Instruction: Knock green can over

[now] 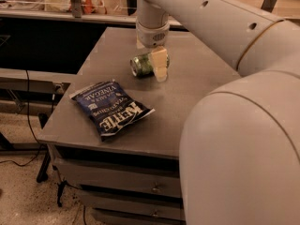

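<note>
The green can (140, 65) lies on its side on the grey table (197, 78), near the middle of the far half, with its silver end facing left. My gripper (153, 67) comes straight down from the white arm and sits right at the can, against its right side. The can's right part is hidden behind the gripper.
A blue Kettle chip bag (111, 108) lies flat on the table's front left part. My arm's big white links (243, 139) fill the right foreground and hide the table's right front. Drawers (117, 177) sit under the tabletop. A dark shelf with clutter runs behind.
</note>
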Tool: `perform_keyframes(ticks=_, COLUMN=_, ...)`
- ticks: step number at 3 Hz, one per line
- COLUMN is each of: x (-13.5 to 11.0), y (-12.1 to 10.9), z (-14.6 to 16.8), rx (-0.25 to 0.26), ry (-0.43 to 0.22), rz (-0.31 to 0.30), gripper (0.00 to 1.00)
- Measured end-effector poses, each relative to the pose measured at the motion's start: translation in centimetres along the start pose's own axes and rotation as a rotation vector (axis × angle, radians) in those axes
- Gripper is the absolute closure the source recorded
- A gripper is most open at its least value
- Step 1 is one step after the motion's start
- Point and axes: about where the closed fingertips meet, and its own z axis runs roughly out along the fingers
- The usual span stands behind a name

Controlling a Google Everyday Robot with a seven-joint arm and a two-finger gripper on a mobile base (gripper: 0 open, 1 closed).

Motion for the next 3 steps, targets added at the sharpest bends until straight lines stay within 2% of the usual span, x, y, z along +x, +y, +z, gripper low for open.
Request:
perform_keyframes(ticks=2, x=0.29, y=-0.12, z=0.48, rx=-0.015, ry=-0.020, rz=0.006, gripper=0.00)
perform_keyframes(ticks=3, x=0.71, y=-0.18, z=0.23, rx=-0.012, ry=-0.089, rz=0.035, gripper=0.00)
